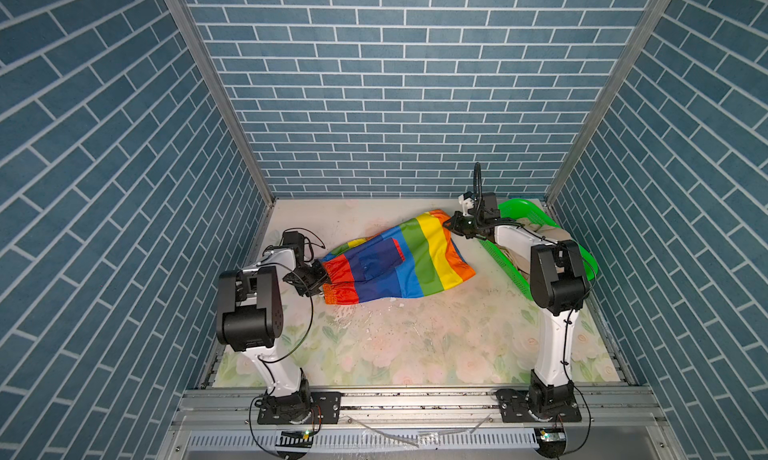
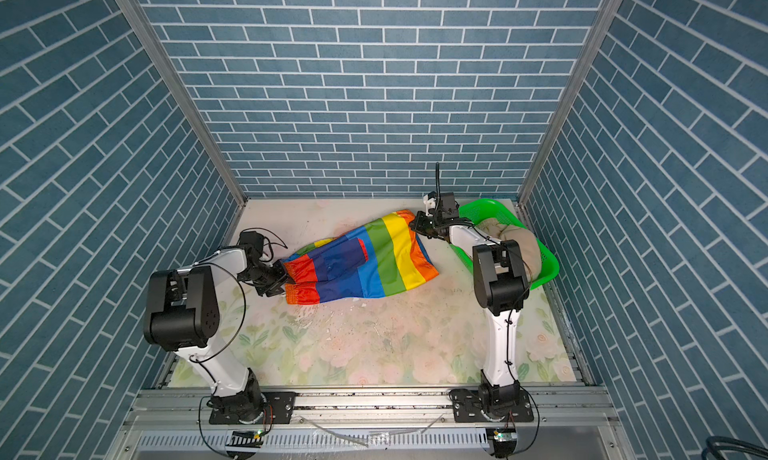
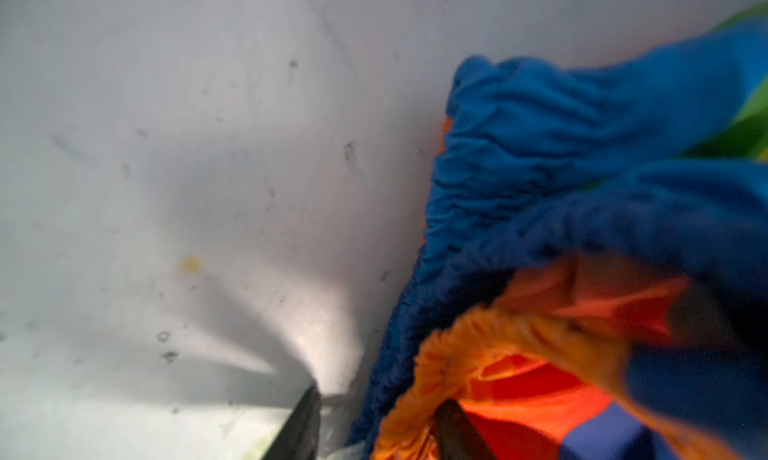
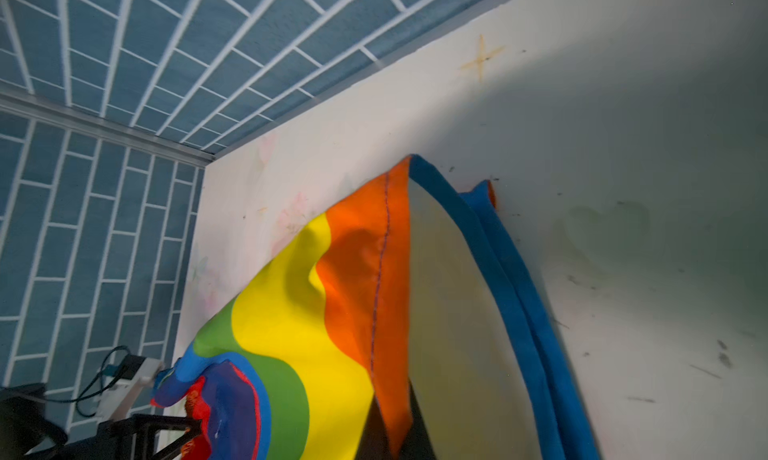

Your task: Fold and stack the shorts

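Rainbow shorts (image 4: 291,312) are filling the lower middle of the right wrist view, so starting there. They're lying stretched across the far half of the bench (image 1: 415,346), with stripes going dark blue, blue, green, yellow, orange toward the right end and the gathered waistband (image 3: 540,167) pointing left.

Right hand (image 1: 451,225) is sitting at their far right corner, clamped tight on the orange edge. That corner is peaking up off the bench, with the pale inside of the fabric showing.

Left hand (image 1: 320,280) is down at the waistband end, roughly half open. In its wrist view one finger (image 3: 303,424) is resting on bare bench and the other is poking in at the orange elastic. So the ruffled edge is sitting between them, but nothing is getting pinched.

Beige shorts (image 2: 525,246) are lying bunched in the green basket (image 2: 486,206), which is sitting in the far right corner near the rainbow pair's right end, partly behind the right arm. Blue brick-pattern walls (image 1: 395,84) are boxing in the bench on three sides.
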Tool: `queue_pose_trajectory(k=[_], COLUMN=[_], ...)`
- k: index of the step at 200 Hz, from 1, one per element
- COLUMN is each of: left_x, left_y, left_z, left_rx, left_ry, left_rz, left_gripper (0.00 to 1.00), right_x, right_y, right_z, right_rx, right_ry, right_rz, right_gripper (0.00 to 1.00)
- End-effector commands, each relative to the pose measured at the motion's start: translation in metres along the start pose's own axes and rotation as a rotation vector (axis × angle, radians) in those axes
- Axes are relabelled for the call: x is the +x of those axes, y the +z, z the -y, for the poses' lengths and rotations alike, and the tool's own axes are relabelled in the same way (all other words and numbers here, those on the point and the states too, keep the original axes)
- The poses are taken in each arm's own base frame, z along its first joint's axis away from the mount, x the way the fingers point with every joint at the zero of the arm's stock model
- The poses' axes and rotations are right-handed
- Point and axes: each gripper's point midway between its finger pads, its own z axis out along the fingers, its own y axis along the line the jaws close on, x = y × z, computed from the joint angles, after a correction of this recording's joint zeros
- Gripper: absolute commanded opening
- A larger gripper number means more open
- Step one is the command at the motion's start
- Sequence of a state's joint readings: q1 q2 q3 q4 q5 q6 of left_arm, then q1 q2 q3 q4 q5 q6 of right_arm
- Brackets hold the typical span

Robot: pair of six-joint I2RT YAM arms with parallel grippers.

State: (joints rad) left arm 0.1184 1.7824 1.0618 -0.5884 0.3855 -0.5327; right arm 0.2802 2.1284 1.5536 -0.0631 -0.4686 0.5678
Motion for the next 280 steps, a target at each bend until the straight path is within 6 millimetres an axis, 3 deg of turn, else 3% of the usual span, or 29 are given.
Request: queue_pose_trajectory(k=[1,21,41,65,85,91,114,167,221,244,280], left_x=[0.018,0.018,0.018,0.020,0.020,0.020,0.018,0.014,0.017,0.019,0.021], left_y=[0.019,0.018,0.020,0.020,0.017,0.016,0.007,-0.014,-0.015,-0.014,-0.011], left_z=[-0.028,-0.026,-0.023,-0.022,-0.019,-0.017,-0.006,0.020,0.027,0.026,0.023], left_rx=[-0.105,-0.109,-0.109,-0.112,-0.109,-0.108,-0.088,-0.053,-0.050,-0.056,-0.063], left_ry=[-0.030,-0.022,-0.017,-0.016,-0.005,-0.002,0.011,0.055,0.070,0.072,0.066], left_rz=[-0.070,-0.072,-0.073,-0.076,-0.075,-0.073,-0.053,-0.016,-0.019,-0.024,-0.029], left_gripper=[0.53,0.54,0.54,0.56,0.58,0.58,0.59,0.61,0.59,0.59,0.59], right_x=[0.010,0.013,0.023,0.022,0.024,0.016,0.022,0.066,0.096,0.101,0.106], right_y=[0.008,0.013,0.025,0.023,0.018,0.008,-0.009,-0.032,-0.018,-0.010,-0.005], right_z=[0.044,0.051,0.061,0.061,0.060,0.048,0.036,0.021,0.034,0.044,0.057], right_rx=[0.148,0.167,0.171,0.182,0.189,0.173,0.166,0.214,0.253,0.276,0.323], right_ry=[0.009,0.023,0.048,0.048,0.038,0.024,0.006,-0.070,-0.080,-0.079,-0.099], right_rz=[-0.010,-0.014,-0.040,-0.035,-0.038,-0.017,-0.020,-0.070,-0.154,-0.179,-0.198], right_gripper=[0.00,0.00,0.24,0.34,0.37,0.37,0.37,0.39,0.36,0.46,0.52])
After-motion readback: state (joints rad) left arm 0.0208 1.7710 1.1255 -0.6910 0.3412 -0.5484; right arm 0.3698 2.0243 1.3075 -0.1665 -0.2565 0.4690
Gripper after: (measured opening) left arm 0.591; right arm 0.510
